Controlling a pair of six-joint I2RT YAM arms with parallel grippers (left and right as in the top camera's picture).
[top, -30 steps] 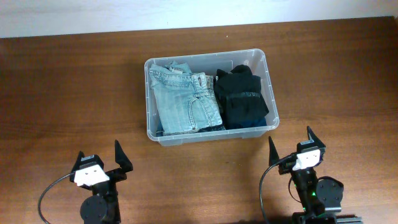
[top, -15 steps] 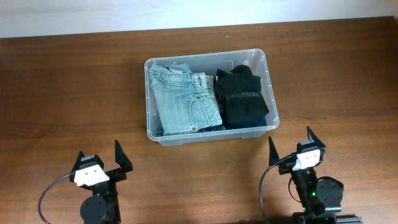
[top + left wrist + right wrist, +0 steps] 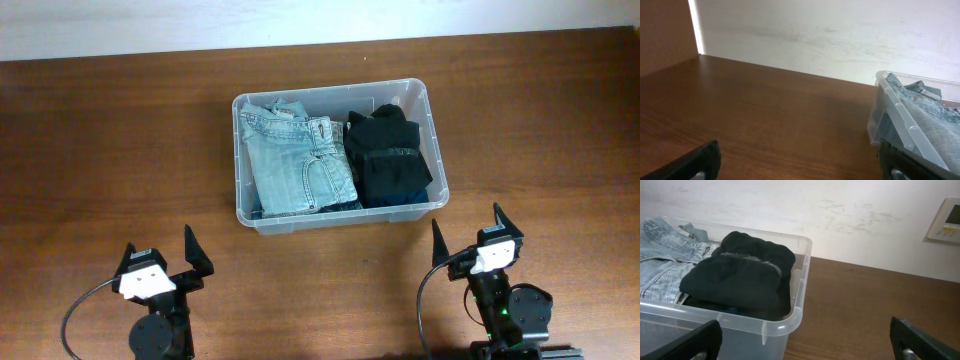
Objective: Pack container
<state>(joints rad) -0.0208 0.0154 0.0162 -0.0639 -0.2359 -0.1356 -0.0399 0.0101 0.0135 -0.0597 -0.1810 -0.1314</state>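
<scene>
Your clear rectangular plastic bin [image 3: 340,216] looks packed, folded light-blue jeans [image 3: 300,162] beside black clothing [image 3: 390,160], so left gripper [image 3: 160,246] and right gripper [image 3: 467,224] sit back, wide open, empty.

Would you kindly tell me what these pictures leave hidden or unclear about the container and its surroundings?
- Overhead: the base of the container, covered by the jeans and the black garment.
- Overhead: the kind of the black garment, hidden by its folds.
- Left wrist: most of the container, cut off by the right edge.
- Right wrist: markings on the wall panel, too small and cut by the right edge.
</scene>
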